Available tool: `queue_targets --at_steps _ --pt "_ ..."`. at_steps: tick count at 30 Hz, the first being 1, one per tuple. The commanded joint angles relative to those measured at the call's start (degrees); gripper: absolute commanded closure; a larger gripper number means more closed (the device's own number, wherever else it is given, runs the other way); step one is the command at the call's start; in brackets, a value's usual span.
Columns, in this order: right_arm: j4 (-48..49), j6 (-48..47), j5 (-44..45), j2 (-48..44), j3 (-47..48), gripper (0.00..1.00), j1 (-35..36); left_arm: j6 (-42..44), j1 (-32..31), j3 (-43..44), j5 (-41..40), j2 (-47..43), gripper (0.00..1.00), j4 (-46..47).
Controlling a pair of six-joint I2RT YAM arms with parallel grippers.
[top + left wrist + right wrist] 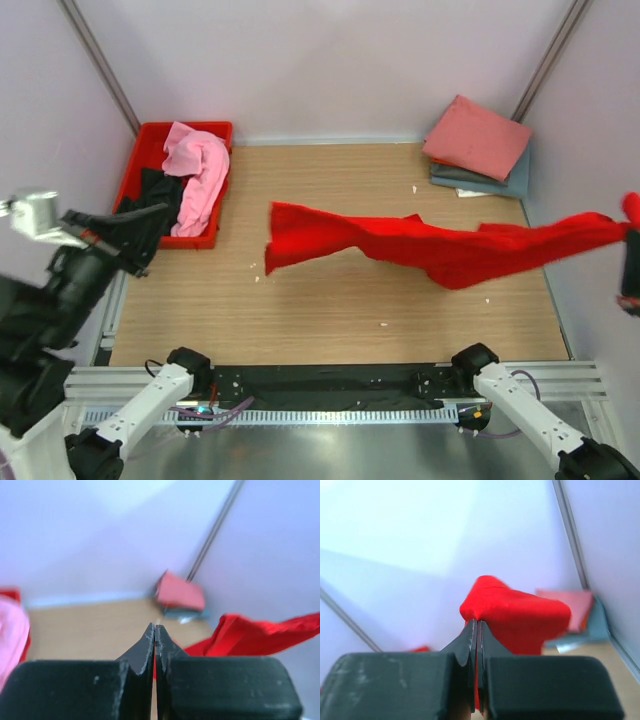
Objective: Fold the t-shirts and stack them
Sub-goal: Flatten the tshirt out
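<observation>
The right gripper (477,625) is clamped on one end of the bright red t-shirt (440,245), which is drawn out in the air over the table (330,320). The left gripper (154,627) is closed and seems empty, near the red crate (150,132). The step looks like spreading the shirt out for folding. Next, it likely needs lowering flat, or the left gripper taking the free end. The salmon pink t-shirt (478,137) lies folded on the grey-blue t-shirt (512,180) in the far right corner, clear of the work. The light pink t-shirt (200,175) and black t-shirt (160,190) wait in the crate.
</observation>
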Motion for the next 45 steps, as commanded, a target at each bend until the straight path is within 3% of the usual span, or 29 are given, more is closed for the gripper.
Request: queue_targets --at_steps 1,6,7,10,12,14,15,17,18,21,25,31,33,35,37,42,45 --pt "8.9 -6.0 -8.0 -2.0 4.1 0.99 -0.2 5.8 0.7 9.0 9.8 0.5 1.00 4.5" --pt "6.4 -11.1 -12.1 4.4 17.2 0.99 -0.5 5.9 3.6 21.7 13.8 4.3 1.00 4.6" --pt "4.5 -11.7 -12.5 8.0 22.8 0.99 -0.5 5.8 4.3 23.0 14.8 6.1 1.00 4.4" --pt "4.2 -11.8 -12.4 10.9 25.6 0.99 -0.5 3.6 5.2 22.1 16.0 8.2 0.98 4.3" --pt "4.5 -10.3 -13.3 11.0 22.2 0.99 -0.5 0.6 5.2 14.3 16.5 8.1 0.88 4.4" --pt "5.3 -9.6 -13.8 10.1 18.7 0.99 -0.5 -2.0 5.2 5.4 19.6 6.8 0.68 7.4" --pt "5.6 -9.1 -14.1 9.1 16.9 0.99 -0.5 -3.2 5.2 -5.0 25.0 6.2 0.60 9.7" --pt "6.2 -7.8 -15.6 8.8 11.7 0.99 -0.5 -8.5 5.2 -16.0 29.2 3.8 0.49 20.3" --pt "6.0 -6.4 -17.4 9.8 9.1 0.99 -0.5 -10.3 4.9 -24.3 29.3 3.0 0.48 24.6" --pt "6.2 -4.6 -22.0 15.6 4.9 0.99 -0.5 -10.3 4.0 -33.2 24.7 -0.7 0.47 26.5" --pt "11.6 -1.9 -30.8 27.4 6.6 0.99 -0.5 -8.1 4.0 -36.0 20.5 -1.3 0.46 25.7" --pt "12.4 3.5 -45.3 48.4 34.8 0.98 1.7 -5.8 4.0 -36.1 16.6 -0.3 0.51 21.4" --pt "15.8 6.7 -50.0 49.0 38.6 0.99 3.6 -5.3 4.0 -36.6 15.9 -1.3 0.50 21.3" --pt "20.5 7.9 -51.0 46.6 37.9 0.99 3.6 -4.6 4.0 -36.4 14.1 -2.2 0.49 20.4" --pt "19.2 6.0 -45.7 43.5 34.5 0.98 3.6 -3.8 4.0 -35.9 13.2 -2.6 0.48 18.6" --pt "17.0 1.7 -26.9 30.4 12.9 0.99 3.6 -3.6 4.0 -35.6 14.2 -2.8 0.42 16.3" --pt "17.2 2.8 -23.5 23.6 -2.8 0.99 3.6 -3.6 4.0 -39.0 14.9 -2.3 0.36 16.5"
